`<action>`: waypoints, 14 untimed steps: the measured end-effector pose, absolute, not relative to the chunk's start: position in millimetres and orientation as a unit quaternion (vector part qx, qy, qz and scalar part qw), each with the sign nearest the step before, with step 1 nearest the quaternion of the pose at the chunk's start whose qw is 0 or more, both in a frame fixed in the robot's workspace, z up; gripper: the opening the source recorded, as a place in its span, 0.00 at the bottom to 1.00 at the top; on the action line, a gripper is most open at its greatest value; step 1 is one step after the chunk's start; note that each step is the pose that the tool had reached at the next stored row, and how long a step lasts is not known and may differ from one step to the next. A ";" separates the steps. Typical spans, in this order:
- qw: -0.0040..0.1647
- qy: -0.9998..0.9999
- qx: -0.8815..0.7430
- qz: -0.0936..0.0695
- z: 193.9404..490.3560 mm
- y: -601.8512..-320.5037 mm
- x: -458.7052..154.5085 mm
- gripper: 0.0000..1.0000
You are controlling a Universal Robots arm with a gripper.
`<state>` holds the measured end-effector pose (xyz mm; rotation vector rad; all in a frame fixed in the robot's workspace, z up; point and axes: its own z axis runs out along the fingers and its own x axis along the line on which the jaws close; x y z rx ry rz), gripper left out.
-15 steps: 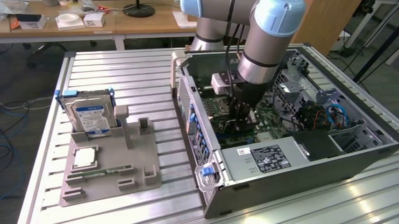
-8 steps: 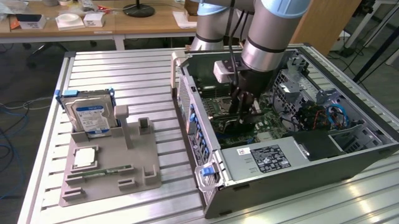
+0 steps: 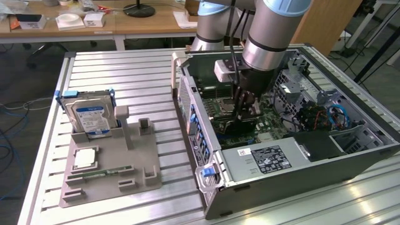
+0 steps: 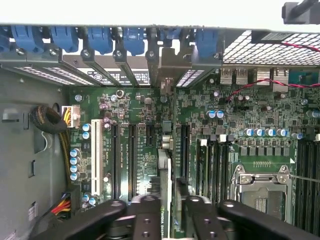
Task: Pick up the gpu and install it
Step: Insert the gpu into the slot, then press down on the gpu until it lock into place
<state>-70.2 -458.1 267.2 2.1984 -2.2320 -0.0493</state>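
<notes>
The gripper (image 3: pixel 242 112) is seen lowered into the open computer case (image 3: pixel 350 154), which lies on its side on the slatted metal table (image 3: pixel 125 75) at the exterior view's right. In the wrist view the gripper (image 4: pixel 167 212) is closing on the gpu (image 4: pixel 165 180) — the card is edge-on between the two dark fingers (image 4: pixel 145 220), its thin edge running away from the camera toward the row of rear expansion openings. The card's silver bracket (image 4: pixel 169 65) is seen standing among the slot covers at the case's rear wall, beneath the blue retention clips (image 4: pixel 100 37). The gpu is positioned over the green motherboard (image 4: pixel 140 165), in line with the dark expansion slots (image 4: pixel 132 155) and just beside a white slot (image 4: pixel 95 157); whether its edge is fully seated in a slot cannot be told. Further along the board the memory slots (image 4: pixel 215 170) and the metal-framed processor socket (image 4: pixel 262 192) are visible. In the exterior view the gpu (image 3: pixel 234 123) appears as a dark shape under the gripper, low inside the case. At the exterior view's left a grey holder tray (image 3: pixel 134 154) is laid on the table, well apart from the case — a silver hard drive (image 3: pixel 91 117) with a blue-white label is stood upright in it, and a small green memory stick (image 3: pixel 100 173) is laid flat near its front.
</notes>
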 end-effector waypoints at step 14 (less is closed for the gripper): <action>0.004 -0.712 0.702 -0.016 267.2 -458.1 -70.2 0.11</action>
